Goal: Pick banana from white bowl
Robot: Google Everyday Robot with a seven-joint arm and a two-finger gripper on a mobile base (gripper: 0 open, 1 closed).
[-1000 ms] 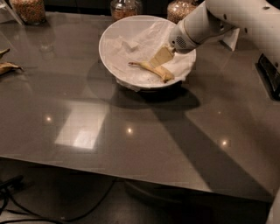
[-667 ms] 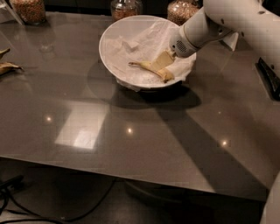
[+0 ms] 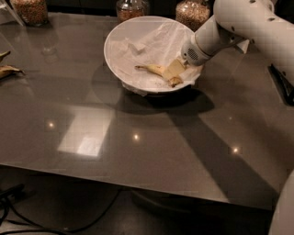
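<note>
The white bowl (image 3: pixel 111 57) stands at the back middle of the grey table, lined with crinkled white paper. The small yellow banana (image 3: pixel 154 69) lies in its right half, thin stem pointing left and dark tip toward the front right. My gripper (image 3: pixel 173 69) reaches into the bowl from the right on the white arm (image 3: pixel 239 23) and sits right on the banana's middle, covering part of it. The banana rests on the paper lining.
Three glass jars of grains stand along the back edge (image 3: pixel 30 10) (image 3: pixel 132 8) (image 3: pixel 193 13). Brownish banana peel pieces (image 3: pixel 7 69) lie at the far left. A dark object (image 3: pixel 282 85) sits at the right edge. Cables (image 3: pixel 14 202) lie on the floor below the front edge.
The arm has shifted slightly and the gripper has settled a little lower on the banana. The banana and bowl have not moved.
</note>
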